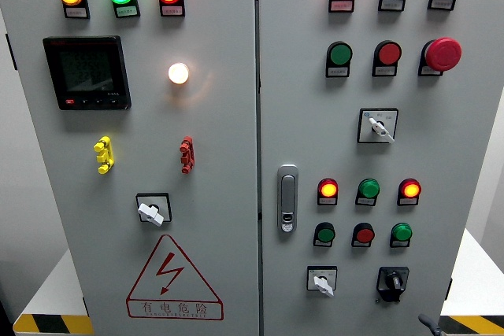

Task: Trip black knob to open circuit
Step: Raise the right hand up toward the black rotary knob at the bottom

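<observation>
Low in the right of the frame, the black knob sat on the grey electrical cabinet, handle pointing roughly downward, just right of a white rotary selector. Only a dark sliver of what may have been the right hand showed at the bottom edge, just below and right of the knob; its fingers could not be told. No left hand appeared. Nothing stood between; the green pushbutton sat above.
</observation>
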`<state>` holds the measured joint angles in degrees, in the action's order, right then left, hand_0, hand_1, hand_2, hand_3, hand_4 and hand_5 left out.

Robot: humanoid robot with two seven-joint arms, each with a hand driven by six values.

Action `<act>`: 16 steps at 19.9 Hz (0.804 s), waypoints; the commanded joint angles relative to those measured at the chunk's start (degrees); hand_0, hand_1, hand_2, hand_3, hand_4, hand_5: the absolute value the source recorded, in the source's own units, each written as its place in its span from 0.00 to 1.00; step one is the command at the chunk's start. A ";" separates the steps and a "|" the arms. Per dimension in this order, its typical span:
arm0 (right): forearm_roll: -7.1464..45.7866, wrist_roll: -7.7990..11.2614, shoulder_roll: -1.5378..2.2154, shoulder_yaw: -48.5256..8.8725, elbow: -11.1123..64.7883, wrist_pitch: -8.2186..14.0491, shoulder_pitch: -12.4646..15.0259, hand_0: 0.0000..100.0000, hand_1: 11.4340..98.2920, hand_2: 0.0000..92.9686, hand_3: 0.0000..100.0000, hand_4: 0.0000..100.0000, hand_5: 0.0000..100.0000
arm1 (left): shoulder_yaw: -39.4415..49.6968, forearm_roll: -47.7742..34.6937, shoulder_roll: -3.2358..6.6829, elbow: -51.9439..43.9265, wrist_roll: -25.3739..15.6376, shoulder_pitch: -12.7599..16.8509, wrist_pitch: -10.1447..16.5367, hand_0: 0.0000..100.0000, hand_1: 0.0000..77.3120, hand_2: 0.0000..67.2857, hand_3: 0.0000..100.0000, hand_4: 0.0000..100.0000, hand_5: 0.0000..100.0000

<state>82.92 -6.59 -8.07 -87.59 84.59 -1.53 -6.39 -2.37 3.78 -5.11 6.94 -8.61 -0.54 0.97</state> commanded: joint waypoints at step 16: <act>-4.35 -3.43 -0.01 2.16 2.33 0.30 -2.48 0.87 0.49 0.01 0.92 1.00 1.00 | 0.00 0.00 -0.08 0.00 0.00 -0.07 0.00 0.00 0.04 0.19 0.21 0.07 0.02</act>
<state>78.59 -9.99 -8.08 -85.51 87.06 -1.23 -8.34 -2.37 3.78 -5.14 6.94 -8.61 -0.56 0.97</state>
